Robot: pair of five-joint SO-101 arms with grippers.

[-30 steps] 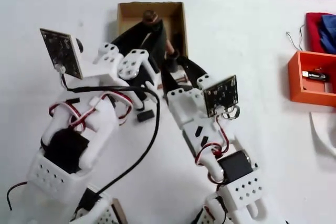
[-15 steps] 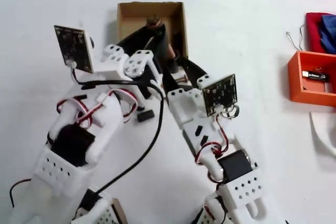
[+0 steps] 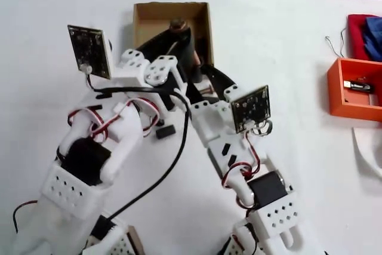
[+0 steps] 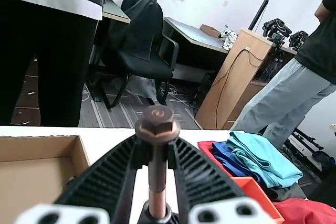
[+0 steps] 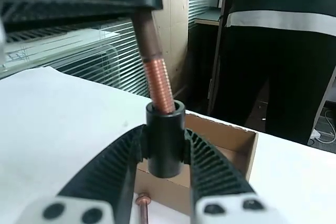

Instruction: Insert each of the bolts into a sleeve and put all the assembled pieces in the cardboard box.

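1. The left gripper (image 4: 156, 142) has its two ribbed black fingers (image 4: 118, 169) pinching a copper-coloured metal bolt with a hexagonal head (image 4: 157, 124); the head sits just past the fingertips and the shaft runs back between them
2. The right gripper (image 5: 165, 145) has its black fingers (image 5: 210, 169) clamped on a short black cylindrical sleeve (image 5: 165, 129), which stands upright between the fingertips with its open end facing the bolt
3. The bolt's threaded end (image 5: 159, 90) comes in tilted from beyond the right fingertips, and its tip sits inside the sleeve's mouth
4. The brown open-topped cardboard box (image 3: 143, 16) lies just beyond both pairs of fingertips, and the joined parts hang over its near edge
5. A second copper bolt (image 5: 140, 205) lies on the white table (image 3: 280, 40), showing through the gap at the base of the right fingers, in front of the box wall (image 5: 247, 140)
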